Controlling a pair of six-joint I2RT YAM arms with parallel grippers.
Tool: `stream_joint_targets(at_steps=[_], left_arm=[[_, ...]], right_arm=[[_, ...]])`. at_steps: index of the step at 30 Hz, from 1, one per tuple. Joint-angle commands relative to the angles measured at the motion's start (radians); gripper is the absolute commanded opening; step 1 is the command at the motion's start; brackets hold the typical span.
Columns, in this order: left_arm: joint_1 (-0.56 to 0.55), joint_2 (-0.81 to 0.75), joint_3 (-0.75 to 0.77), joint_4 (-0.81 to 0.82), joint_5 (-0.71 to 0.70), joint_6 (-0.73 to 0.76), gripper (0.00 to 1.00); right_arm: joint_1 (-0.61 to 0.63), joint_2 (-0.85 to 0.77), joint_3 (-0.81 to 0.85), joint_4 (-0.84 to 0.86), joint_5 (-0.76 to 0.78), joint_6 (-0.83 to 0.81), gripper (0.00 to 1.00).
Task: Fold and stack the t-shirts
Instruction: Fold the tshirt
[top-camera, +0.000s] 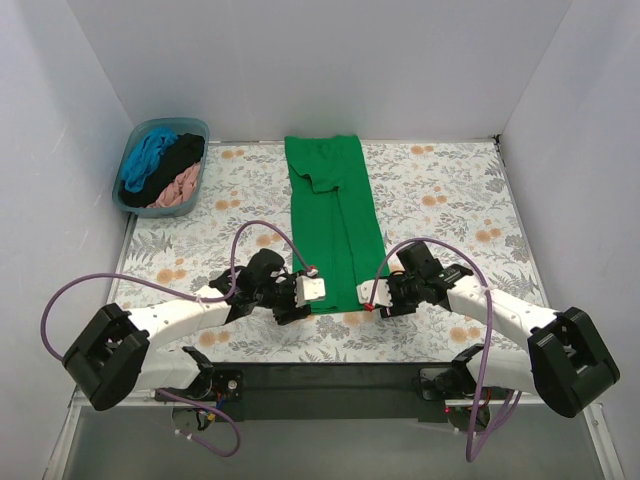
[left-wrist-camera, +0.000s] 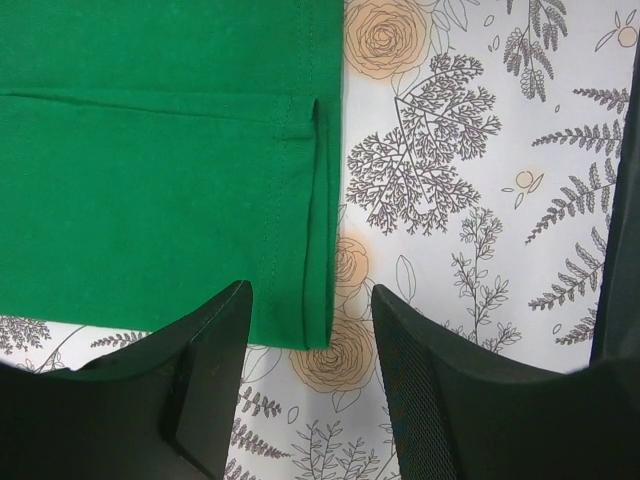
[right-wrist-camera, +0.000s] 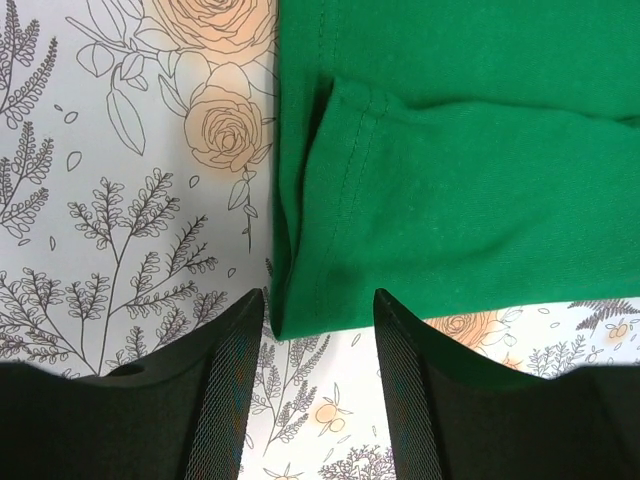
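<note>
One green shirt (top-camera: 332, 220) folded lengthwise on table (top-camera: 450, 200), three shirts (top-camera: 178, 155) in one tub (top-camera: 165, 123), left fingers (left-wrist-camera: 210, 370) and right fingers (right-wrist-camera: 225, 390) open, each pair astride a near corner.

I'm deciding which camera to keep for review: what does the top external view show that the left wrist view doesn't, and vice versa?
Only the top external view: the pale blue plastic tub holding a teal-blue shirt, a black shirt and a dusty pink shirt; the right hand; and the bright green t-shirt at full length, folded into a long strip.
Only the left wrist view: the hem stitching, and the shirt's corner lying between the open fingers of the left hand.
Both: the green shirt, the left hand and the floral-patterned tablecloth.
</note>
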Motion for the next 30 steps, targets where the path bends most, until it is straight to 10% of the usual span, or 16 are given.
stream_joint_targets(at_steps=[1,11,23,30], left_arm=[[-0.006,0.01,0.001,0.027,-0.004,-0.006,0.5],[-0.006,0.027,-0.01,0.021,-0.009,-0.001,0.5],[-0.01,0.12,-0.007,-0.006,-0.033,0.048,0.4],[-0.021,0.162,-0.004,-0.02,-0.085,0.065,0.16]], right_arm=[[0.005,0.005,-0.006,-0.005,-0.02,-0.035,0.56],[0.005,0.124,-0.01,-0.017,0.001,-0.052,0.47],[0.013,0.186,-0.001,-0.037,0.033,0.002,0.08],[0.034,0.169,-0.004,-0.051,0.041,0.053,0.01]])
